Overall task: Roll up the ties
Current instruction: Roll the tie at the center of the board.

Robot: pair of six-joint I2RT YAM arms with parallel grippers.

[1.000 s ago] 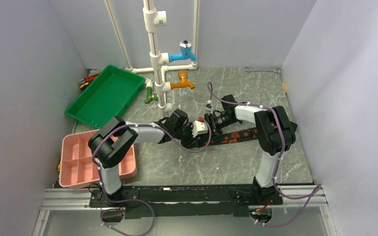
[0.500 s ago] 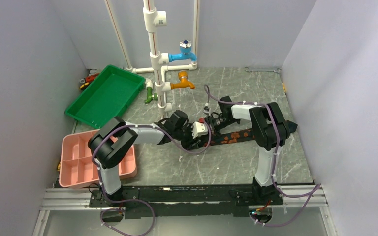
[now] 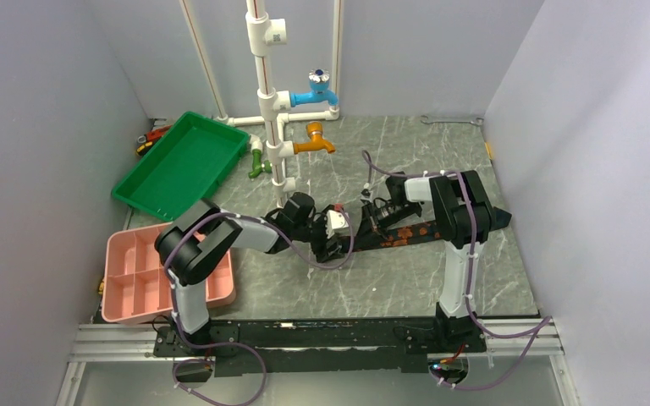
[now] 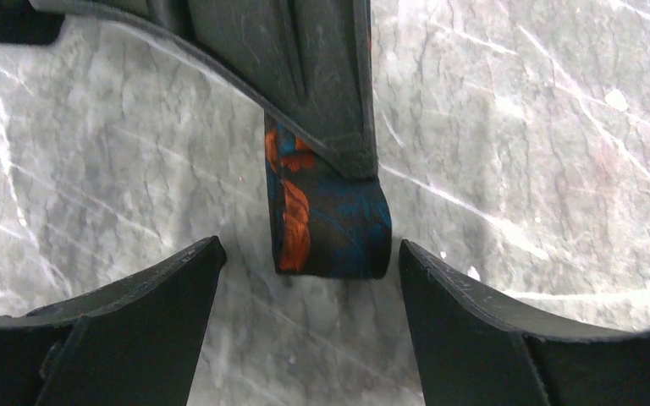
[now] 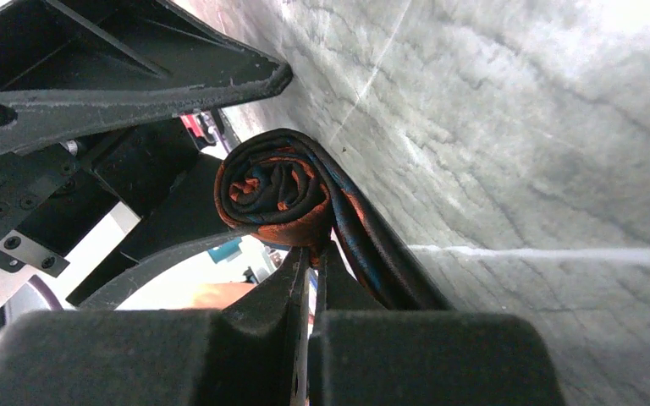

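Observation:
The black tie [image 3: 427,230] with orange-red flowers lies flat across the middle of the table, its pointed end to the right. Its left end is wound into a small roll [image 5: 275,190]. My right gripper [image 3: 376,220] is shut on the fabric at the base of that roll, as the right wrist view [image 5: 311,254] shows. My left gripper [image 3: 332,243] is open just left of the roll. In the left wrist view the roll's end [image 4: 330,228] sits between and just ahead of the open gripper [image 4: 309,249], apart from both fingers.
A green tray [image 3: 182,161] stands at the back left and a pink compartment tray [image 3: 156,275] at the front left. White pipes [image 3: 271,110] with a blue tap [image 3: 317,89] and an orange tap [image 3: 315,139] rise behind the grippers. A wrench [image 3: 453,120] lies at the back right.
My right wrist has turned and shifted slightly right and nearer along the tie, and the gripper has closed on it. My left gripper has drawn back a little to the left.

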